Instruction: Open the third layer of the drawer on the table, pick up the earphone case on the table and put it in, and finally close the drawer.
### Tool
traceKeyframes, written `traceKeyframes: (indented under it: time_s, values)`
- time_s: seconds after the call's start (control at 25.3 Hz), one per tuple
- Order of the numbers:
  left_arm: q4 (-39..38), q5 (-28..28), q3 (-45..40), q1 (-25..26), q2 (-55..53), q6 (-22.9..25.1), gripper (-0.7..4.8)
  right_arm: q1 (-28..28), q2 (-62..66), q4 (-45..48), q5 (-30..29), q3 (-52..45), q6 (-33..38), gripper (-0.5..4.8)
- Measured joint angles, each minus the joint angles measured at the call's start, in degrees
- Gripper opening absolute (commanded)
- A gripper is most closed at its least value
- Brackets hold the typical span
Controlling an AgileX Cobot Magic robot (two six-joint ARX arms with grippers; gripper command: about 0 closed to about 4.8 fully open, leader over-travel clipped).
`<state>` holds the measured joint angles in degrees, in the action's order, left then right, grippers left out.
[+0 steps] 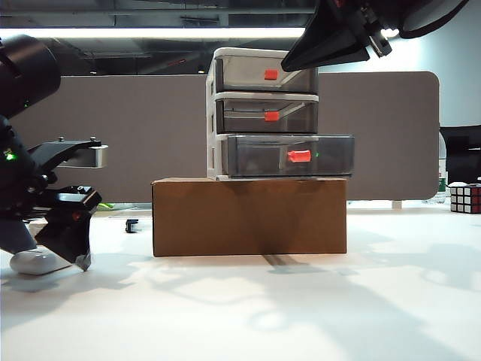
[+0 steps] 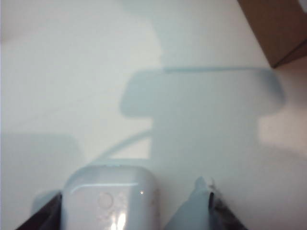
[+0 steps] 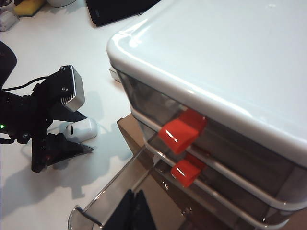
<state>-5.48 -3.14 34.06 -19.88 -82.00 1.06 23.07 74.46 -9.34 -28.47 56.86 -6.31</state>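
Observation:
The drawer (image 1: 263,113) stands on a brown box, and the third layer (image 1: 289,154) is pulled out with its red-orange handle forward. The white earphone case (image 1: 34,262) lies on the table (image 1: 301,301) at the far left. My left gripper (image 1: 75,254) is low over it and open. In the left wrist view the earphone case (image 2: 110,199) sits between the spread fingers (image 2: 216,211) of the left gripper (image 2: 129,215). My right gripper (image 1: 338,37) hovers high beside the top tier. Its dark fingers are pressed together, so the right gripper (image 3: 134,211) is shut above the open third layer (image 3: 110,187).
The cardboard box (image 1: 248,214) under the drawer fills the middle of the table. A Rubik's cube (image 1: 464,198) sits at the far right edge. A small black item (image 1: 132,224) lies left of the box. A grey partition (image 1: 128,128) closes the back.

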Motion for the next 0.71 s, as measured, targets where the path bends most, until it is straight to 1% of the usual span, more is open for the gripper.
traceKeyframes:
  time_s: [0.16, 0.24, 0.4, 0.44, 0.47, 0.55, 0.63, 0.67, 0.71]
  values:
    - [-0.3, 0.1, 0.0, 0.0, 0.0, -1.0, 3.71, 0.0, -0.8, -0.2, 0.1, 0.0, 0.0, -0.06]
    - [-0.7, 1.1, 0.0, 0.2, 0.1, -2.0, 3.71, 0.0, -1.2, -0.3, 0.3, 0.0, 0.0, -0.06]
    - [-0.9, 1.6, 0.0, 0.2, 0.1, -2.0, 3.61, 0.0, -1.7, -0.5, 0.3, 0.0, 0.0, -0.06]
    - [-0.9, 1.6, 0.0, 0.2, 0.1, -2.1, 3.46, 0.0, -1.7, -0.5, 0.4, 0.0, 0.0, -0.06]
    - [-0.9, 1.6, 0.0, 0.2, 0.1, -2.1, 2.84, 0.0, -1.7, -0.5, 0.4, 0.0, 0.0, -0.06]
    - [-1.0, 2.3, 0.0, 0.2, 0.1, -1.9, 1.77, 0.0, -1.7, -0.6, 0.4, 0.0, 0.0, -0.06]
    - [-1.1, 2.5, 0.1, 0.2, 0.2, -1.9, 1.72, 0.0, -1.7, -0.6, 0.4, 0.0, 0.0, -0.06]
    - [-1.1, 2.5, 0.1, 0.2, 0.2, -1.9, 1.56, 0.0, -1.8, -0.7, 0.4, 0.0, 0.0, -0.06]
    - [-1.1, 2.5, 0.1, 0.2, 0.2, -1.9, 1.23, 0.0, -1.9, -0.7, 0.4, 0.0, 0.0, -0.06]
